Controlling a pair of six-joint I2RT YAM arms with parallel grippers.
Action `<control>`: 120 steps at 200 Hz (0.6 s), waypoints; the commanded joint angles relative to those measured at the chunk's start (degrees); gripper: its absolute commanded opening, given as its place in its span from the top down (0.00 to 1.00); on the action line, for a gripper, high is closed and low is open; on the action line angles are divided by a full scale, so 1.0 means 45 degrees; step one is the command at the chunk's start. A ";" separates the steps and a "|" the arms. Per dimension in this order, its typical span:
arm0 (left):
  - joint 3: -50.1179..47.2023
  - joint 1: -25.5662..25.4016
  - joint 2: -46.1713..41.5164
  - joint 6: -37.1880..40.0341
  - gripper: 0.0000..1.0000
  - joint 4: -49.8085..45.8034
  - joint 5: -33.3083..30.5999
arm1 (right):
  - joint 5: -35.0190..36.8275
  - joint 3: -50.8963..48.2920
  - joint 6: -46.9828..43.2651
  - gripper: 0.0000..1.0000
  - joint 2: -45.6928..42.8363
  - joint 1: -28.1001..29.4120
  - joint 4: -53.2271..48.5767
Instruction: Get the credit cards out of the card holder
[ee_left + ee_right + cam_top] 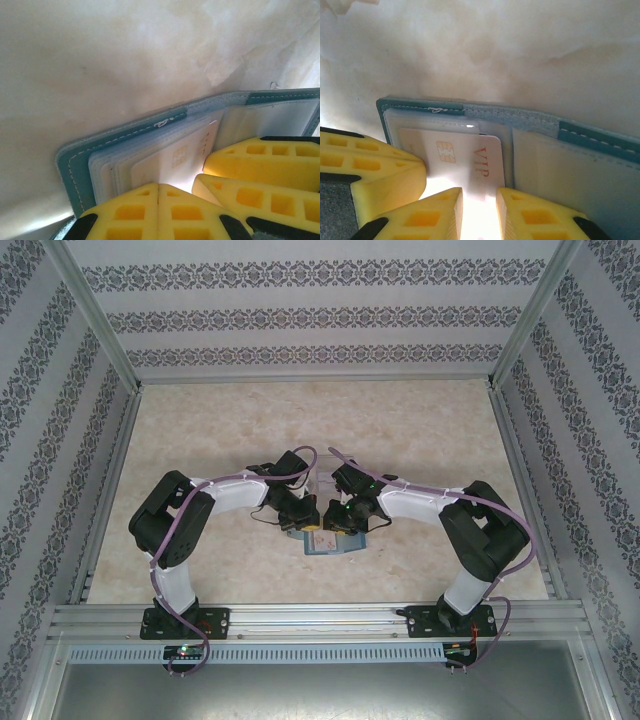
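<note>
Plainly, red "VIP" marks the credit card (465,155) inside the card holder (590,136); left tool (158,194) closed, right tool (480,202) parted.

Top view: wallet (330,544) mostly under left wrist (292,502) & right wrist (352,508); its inside too small to read. Left wrist view: chip card (172,162) partly in a slot, lower end behind left tool (158,210). Wallet's rt half partly behind right tool (201,173), far end cut by frame edge. Right wrist view: chip card's lower end lost in glare betw right tool's fingers (445,212); wallet runs off rt & bottom edges. Other slots' contents: can't tell.
</note>
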 commanded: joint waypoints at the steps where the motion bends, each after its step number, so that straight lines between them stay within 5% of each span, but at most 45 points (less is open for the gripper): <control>1: 0.0264 -0.0165 -0.0085 0.0232 1.00 -0.0640 -0.0125 | 0.0654 -0.0002 -0.0190 0.73 -0.0065 -0.0074 -0.1046; 120: 0.0608 -0.0243 -0.0690 0.0351 0.97 -0.1209 -0.0053 | 0.0639 0.0186 -0.0015 0.72 -0.1180 -0.0125 -0.1164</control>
